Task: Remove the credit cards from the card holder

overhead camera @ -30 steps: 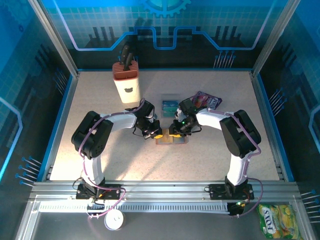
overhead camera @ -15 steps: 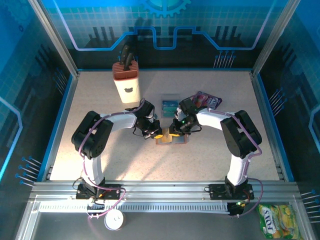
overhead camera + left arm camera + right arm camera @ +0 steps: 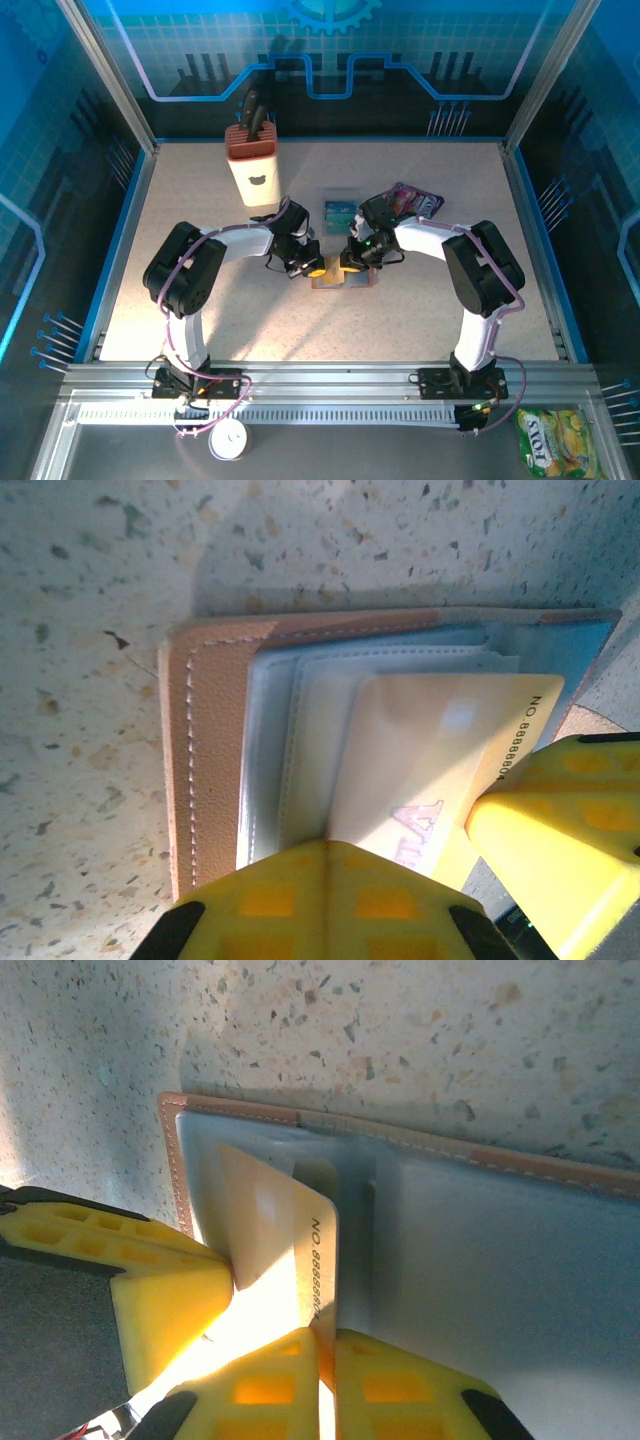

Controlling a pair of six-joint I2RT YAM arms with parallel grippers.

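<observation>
The top camera sits above and behind the arm bases (image 3: 195,382), facing down and forward across the whole table (image 3: 200,310) to the back wall (image 3: 330,60). It is far off, so the holder (image 3: 343,281) is tiny at mid-table. Each wrist camera looks steeply down at the tabletop from very close. The left one has the left gripper (image 3: 325,885) at its bottom edge, and the right one has the right gripper (image 3: 325,1360) likewise. Both wrist views share the holder's pocket side and the same tan card (image 3: 440,740), and each catches the other gripper at a side edge. In the top view that patch lies where the two grippers meet.
</observation>
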